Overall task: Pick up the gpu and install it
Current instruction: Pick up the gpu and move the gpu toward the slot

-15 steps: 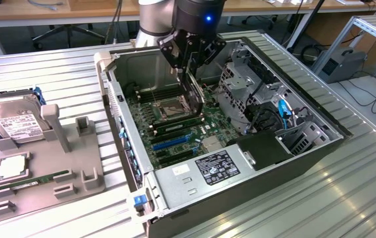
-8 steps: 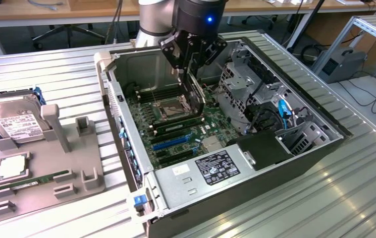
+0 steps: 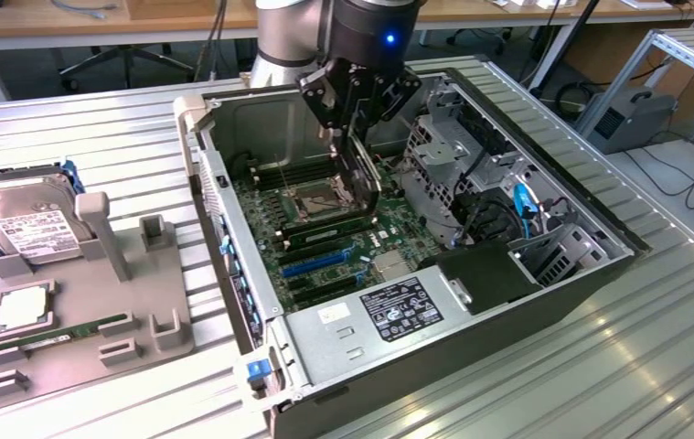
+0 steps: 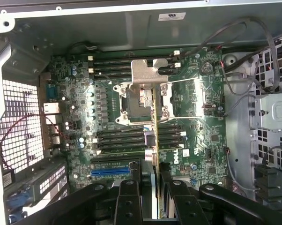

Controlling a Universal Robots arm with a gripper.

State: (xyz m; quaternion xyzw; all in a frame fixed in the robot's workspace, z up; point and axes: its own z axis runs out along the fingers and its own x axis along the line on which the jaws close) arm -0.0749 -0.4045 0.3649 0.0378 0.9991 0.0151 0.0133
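Figure: The gpu [image 4: 156,136] [image 3: 361,174] is held edge-on, clamped between the fingers of the end effector [image 4: 155,176] [image 3: 353,128]. It hangs directly beneath the end effector and above the CPU socket [image 4: 140,101] [image 3: 320,194] inside the open computer case [image 3: 261,114]. The blue expansion slot [image 4: 110,171] lies near that socket, and the card's plane is seen crosswise to the slot's length.
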